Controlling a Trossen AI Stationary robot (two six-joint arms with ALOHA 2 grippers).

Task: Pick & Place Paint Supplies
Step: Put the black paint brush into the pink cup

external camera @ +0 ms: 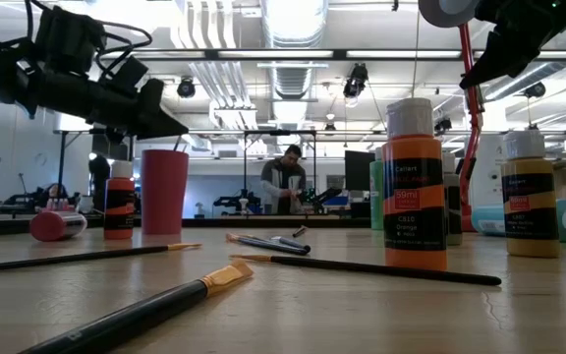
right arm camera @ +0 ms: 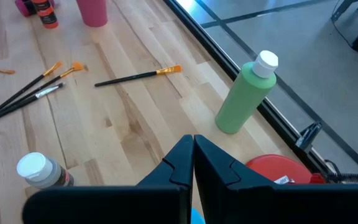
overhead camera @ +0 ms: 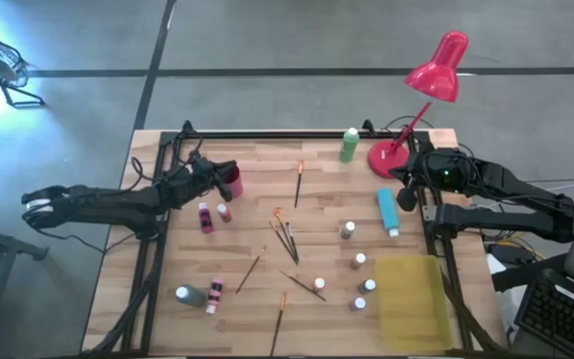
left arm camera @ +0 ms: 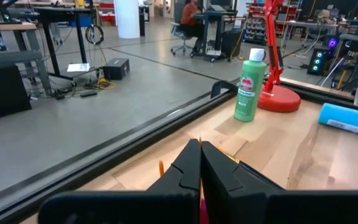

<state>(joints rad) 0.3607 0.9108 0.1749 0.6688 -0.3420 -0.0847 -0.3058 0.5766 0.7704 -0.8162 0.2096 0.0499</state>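
Bottles and brushes lie scattered over the table (overhead camera: 267,150), and one brush is in my grasp. My left gripper (left arm camera: 199,163) hangs with its fingers closed on a thin brush, just above the pink cup (external camera: 165,192) near the table's far left. My right gripper (right arm camera: 193,152) is pressed shut and empty. It hovers at the right edge close to the lamp (overhead camera: 431,80) base, and the blue bottle (overhead camera: 388,211) lies just beside it.

I count two big bottles. The green bottle (overhead camera: 350,145) stands upright at the far edge beside the lamp base, and the blue one lies on its side.

Small bottles come to nine, as far as I can tell from above:
- Two sit together near the cup, a magenta one (overhead camera: 204,217) lying down and a red one (overhead camera: 224,212) upright.
- Two sit at the near left, a grey one (overhead camera: 189,295) lying down and another magenta one (overhead camera: 213,292) beside it.
- One grey-bodied bottle (overhead camera: 348,230) stands just left of the blue bottle.
- Three white-capped ones (overhead camera: 359,261) run in a loose column beside the yellow tray (overhead camera: 412,301).
- One more cap (overhead camera: 319,284) shows in the middle.

Brushes on the table come to about seven:
- One lone brush (overhead camera: 298,184) lies towards the far side.
- A tight cluster (overhead camera: 285,234) lies mid-table; it looks like three.
- Three further singles (overhead camera: 250,269) lie spread across the near half.

The tray itself holds nothing.
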